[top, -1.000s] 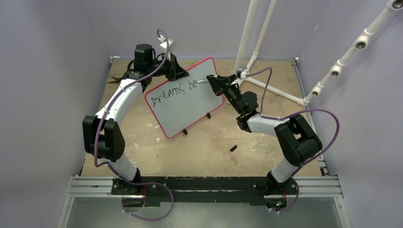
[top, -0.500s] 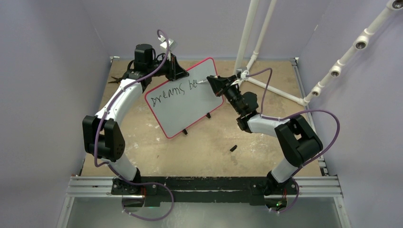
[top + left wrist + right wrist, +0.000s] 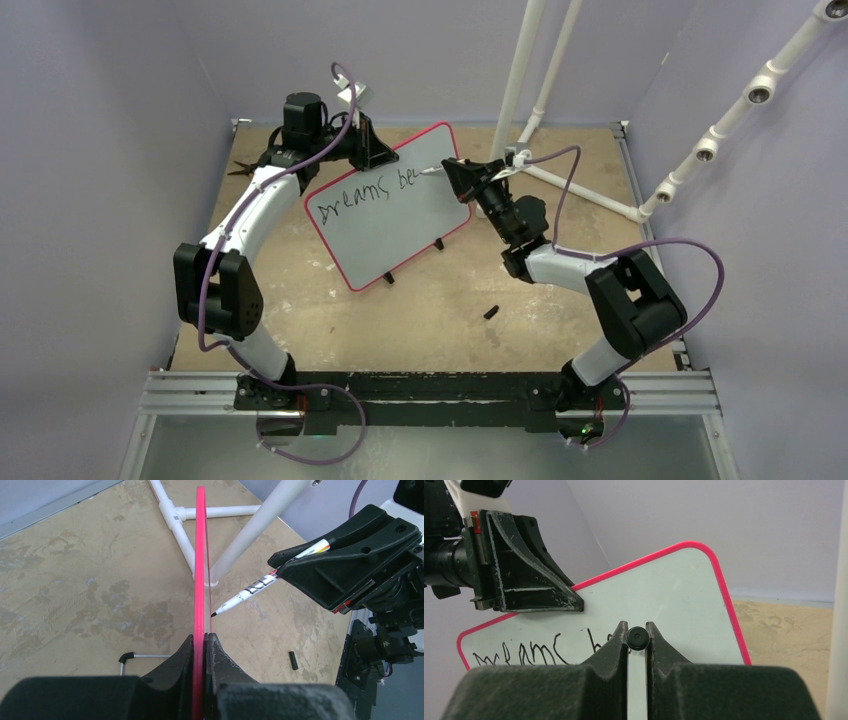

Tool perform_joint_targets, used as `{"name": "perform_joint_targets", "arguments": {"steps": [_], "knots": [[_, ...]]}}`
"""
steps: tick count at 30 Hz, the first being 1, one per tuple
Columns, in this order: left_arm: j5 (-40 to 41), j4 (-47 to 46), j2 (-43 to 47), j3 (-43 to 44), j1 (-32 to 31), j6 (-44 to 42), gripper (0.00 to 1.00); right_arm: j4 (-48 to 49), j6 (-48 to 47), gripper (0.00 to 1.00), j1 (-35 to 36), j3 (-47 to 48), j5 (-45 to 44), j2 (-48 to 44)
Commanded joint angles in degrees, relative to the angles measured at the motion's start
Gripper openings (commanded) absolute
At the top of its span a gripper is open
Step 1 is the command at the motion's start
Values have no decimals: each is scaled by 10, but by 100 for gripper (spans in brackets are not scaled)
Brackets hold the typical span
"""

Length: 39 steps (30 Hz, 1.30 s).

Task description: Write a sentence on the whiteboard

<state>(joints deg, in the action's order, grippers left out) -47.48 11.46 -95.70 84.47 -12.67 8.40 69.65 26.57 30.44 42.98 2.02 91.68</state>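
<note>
1. The left tool (image 3: 200, 641) is shut tight on the top edge of the whiteboard (image 3: 395, 215), with one finger on each side of its pink rim
2. The whiteboard stands tilted on the table (image 3: 450, 300), near the back and a bit to the left, with its small black feet at the bottom
3. The right tool (image 3: 637, 632) is shut on a marker (image 3: 260, 585), and the marker's round black back end shows between the fingers
4. The marker points at the whiteboard's white face, near the top right part. Its black tip is just beside the face, and I cannot tell if it touches
5. The sentence (image 3: 365, 193) is written in black across the top part of the board. So far it reads "Dreams be" and part of the next letter, and the marker tip is right after the last letter
6. A small black cap (image 3: 492, 312) lies on the table in front of the board, well apart from both tools
7. White pipes (image 3: 528, 80) stand at the back right of the table
</note>
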Motion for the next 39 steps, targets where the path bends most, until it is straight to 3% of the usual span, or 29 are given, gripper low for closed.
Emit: {"name": "perform_joint_targets", "arguments": {"steps": [1,28,39], "knots": [[-25,47,-13,-19,-2,1,0,20,-4,0,0,-2,0,-24],[-29,45,-13,-21,-2,2,0,31,0,0,-2,30,-32,6],[-29,44,-13,-20,-2,4,0,27,-18,0,-2,48,7,20]]}}
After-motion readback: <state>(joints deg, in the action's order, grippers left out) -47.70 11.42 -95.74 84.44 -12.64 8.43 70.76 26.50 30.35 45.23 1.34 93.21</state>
